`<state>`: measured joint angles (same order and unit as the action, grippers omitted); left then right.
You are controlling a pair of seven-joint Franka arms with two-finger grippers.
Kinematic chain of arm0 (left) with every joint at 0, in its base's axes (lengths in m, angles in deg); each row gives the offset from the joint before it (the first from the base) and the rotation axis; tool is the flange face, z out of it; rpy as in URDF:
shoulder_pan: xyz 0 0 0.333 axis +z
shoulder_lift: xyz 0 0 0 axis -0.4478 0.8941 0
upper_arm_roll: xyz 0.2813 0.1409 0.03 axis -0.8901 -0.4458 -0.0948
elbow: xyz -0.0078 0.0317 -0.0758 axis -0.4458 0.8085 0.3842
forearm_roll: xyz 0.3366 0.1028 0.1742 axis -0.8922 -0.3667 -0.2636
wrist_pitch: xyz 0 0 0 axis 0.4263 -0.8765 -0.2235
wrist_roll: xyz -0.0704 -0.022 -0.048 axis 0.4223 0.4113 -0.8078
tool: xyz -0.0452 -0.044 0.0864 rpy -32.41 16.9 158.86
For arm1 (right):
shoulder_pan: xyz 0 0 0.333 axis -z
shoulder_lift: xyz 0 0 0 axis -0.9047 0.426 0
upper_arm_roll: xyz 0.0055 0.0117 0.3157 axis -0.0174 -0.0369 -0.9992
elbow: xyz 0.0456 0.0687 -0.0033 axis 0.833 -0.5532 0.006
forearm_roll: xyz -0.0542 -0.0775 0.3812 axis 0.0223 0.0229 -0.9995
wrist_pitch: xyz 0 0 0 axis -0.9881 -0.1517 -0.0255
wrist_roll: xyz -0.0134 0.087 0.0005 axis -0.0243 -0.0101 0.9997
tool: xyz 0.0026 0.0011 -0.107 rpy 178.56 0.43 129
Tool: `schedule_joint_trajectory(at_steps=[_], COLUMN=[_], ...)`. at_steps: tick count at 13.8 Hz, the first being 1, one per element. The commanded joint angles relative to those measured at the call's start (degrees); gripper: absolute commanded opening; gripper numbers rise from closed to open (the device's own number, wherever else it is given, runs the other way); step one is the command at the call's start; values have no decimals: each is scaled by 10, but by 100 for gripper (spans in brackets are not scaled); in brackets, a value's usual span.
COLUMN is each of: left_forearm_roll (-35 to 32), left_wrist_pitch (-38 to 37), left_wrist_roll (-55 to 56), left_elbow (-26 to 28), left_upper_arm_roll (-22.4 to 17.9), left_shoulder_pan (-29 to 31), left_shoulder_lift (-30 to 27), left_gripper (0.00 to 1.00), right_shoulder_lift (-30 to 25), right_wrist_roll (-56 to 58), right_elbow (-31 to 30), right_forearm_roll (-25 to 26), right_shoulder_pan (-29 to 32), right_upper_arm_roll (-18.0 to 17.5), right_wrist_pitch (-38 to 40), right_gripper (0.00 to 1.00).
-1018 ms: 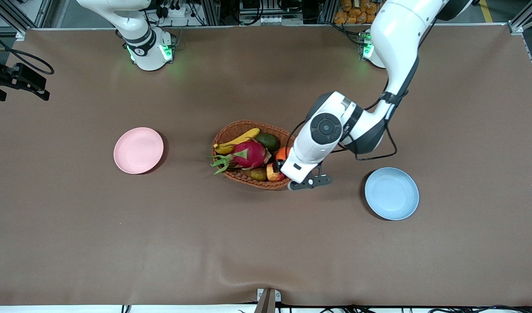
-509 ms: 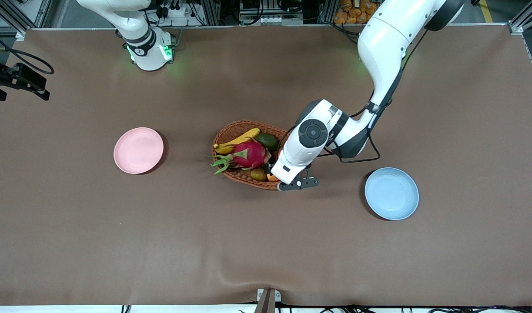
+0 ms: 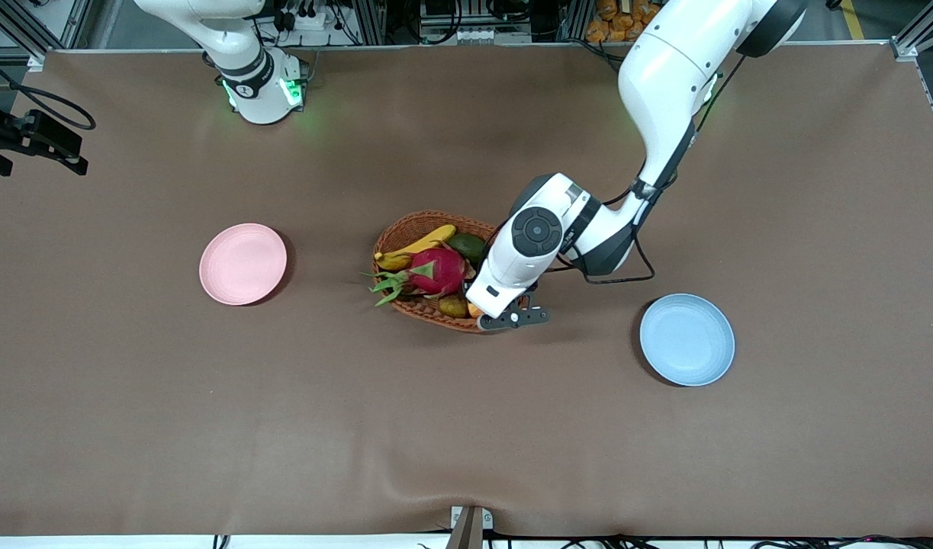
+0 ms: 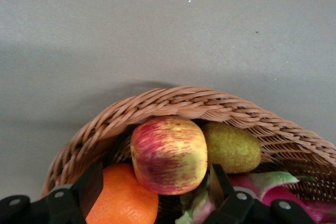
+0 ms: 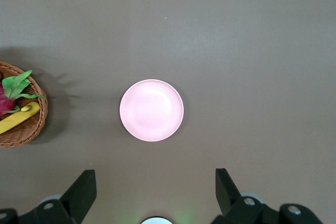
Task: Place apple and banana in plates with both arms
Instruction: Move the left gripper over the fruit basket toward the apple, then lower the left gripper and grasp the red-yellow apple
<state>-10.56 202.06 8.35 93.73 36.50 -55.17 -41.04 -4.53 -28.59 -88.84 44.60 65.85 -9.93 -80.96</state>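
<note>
Our left gripper (image 4: 152, 192) is coming down over the basket (image 4: 178, 100), fingers open and still above the apple (image 4: 168, 154). They aren't touching it yet, so it holds nothing. The apple sits by the basket's rim, between the orange (image 4: 123, 203) and the kiwi (image 4: 231, 148). We should reach down, squeeze gently and lift straight up. Our right gripper (image 5: 152, 190) waits wide open, high above the pink plate (image 5: 151, 110).

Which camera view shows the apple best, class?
The left wrist view: the apple sits whole in the basket, below the left gripper's fingers. The front view shows only a sliver beside the arm; the right wrist view shows none.
</note>
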Motion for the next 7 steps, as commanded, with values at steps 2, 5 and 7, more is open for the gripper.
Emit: schedule_joint_trajectory(at_steps=[2,5,7], left_forearm_roll=[-7,-7,-7], left_wrist_pitch=[13,14,13], left_wrist_roll=[4,4,4], left_elbow=[-16,-23,-25], left_upper_arm_roll=[-10,-10,-10], left_shoulder_pan=[-14,-14,-18], left_shoulder_lift=[18,24,25], left_gripper=[89,86,83], right_shoulder_lift=[4,4,4], right_wrist_roll=[-5,-5,-5], right_elbow=[10,10,10], right_forearm_roll=[-10,-10,-10], right_shoulder_pan=[8,8,9], right_upper_arm_roll=[-4,-4,-4], right_wrist_pitch=[8,8,8], right_gripper=[100,100,100])
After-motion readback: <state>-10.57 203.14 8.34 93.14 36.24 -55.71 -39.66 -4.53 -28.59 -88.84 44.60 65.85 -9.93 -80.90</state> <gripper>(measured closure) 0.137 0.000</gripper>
